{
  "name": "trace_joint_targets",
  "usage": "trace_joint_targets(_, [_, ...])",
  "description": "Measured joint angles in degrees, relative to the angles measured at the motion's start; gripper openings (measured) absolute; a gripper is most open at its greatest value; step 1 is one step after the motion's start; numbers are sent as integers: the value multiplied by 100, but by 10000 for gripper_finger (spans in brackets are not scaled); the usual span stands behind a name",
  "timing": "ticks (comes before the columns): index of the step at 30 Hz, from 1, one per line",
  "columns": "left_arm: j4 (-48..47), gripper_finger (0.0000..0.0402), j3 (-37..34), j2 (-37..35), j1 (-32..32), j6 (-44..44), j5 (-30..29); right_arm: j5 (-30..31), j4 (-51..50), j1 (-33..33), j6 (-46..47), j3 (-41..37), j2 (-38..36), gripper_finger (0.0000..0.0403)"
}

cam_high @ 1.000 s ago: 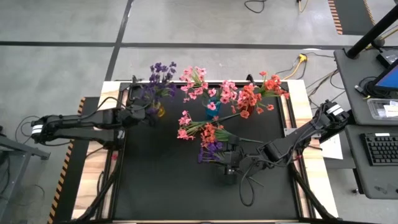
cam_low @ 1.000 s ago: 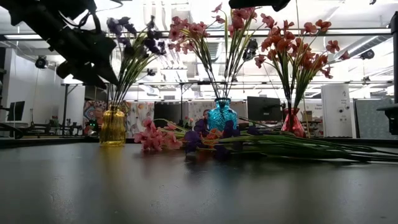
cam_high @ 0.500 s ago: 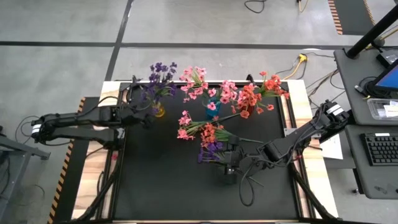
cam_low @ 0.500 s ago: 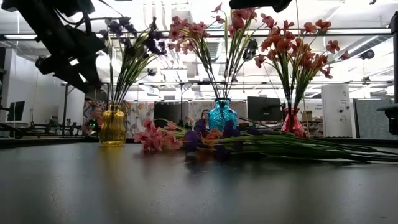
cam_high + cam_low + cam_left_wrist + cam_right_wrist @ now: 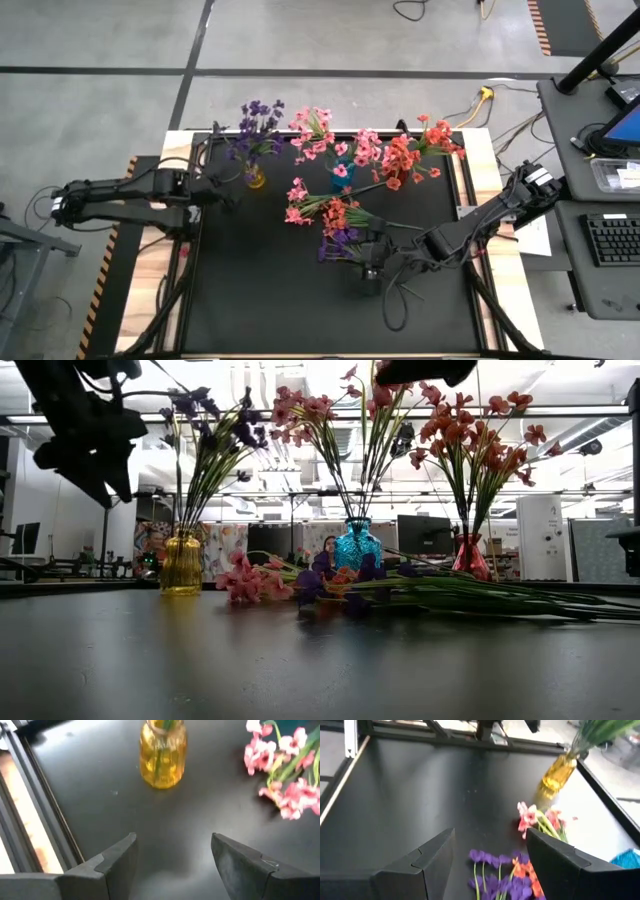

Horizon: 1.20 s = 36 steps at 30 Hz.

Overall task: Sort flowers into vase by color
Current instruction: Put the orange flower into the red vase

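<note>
Near the middle of the black bench, my right gripper hovers with its jaws apart and empty over the loose heap of purple, pink and coral artificial flowers. I should take 1 stem only, low on its green stalk, so neighbours do not tangle. My left gripper, jaws apart, waits beside the yellow glass vase at the far edge.

Open-plan lab: monitors, ceiling ducts

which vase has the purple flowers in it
The yellow vase, leftmost of the three in the low view. The blue vase holds pink flowers and the red vase holds coral ones.
</note>
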Motion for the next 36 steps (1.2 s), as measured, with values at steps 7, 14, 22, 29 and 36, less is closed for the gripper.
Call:
trace_joint_targets(7, [-33,236,-97,4,-806,-679,19,-276,-767,0,886,0,0,238])
trace_joint_targets(14, [-43,236,-109,0,-1445,-1038,211,-981,-1516,0,1752,0,0,238])
trace_joint_targets(22, [-33,236,-114,88,-1876,-1412,347,-1097,-2160,0,2375,0,0,237])
trace_joint_targets(29, [122,236,-118,306,-2111,-1547,250,-1065,-2207,0,2422,0,0,237])
trace_joint_targets(36, [188,236,-118,594,-2188,-1546,236,-1054,-2207,0,2369,0,0,237])
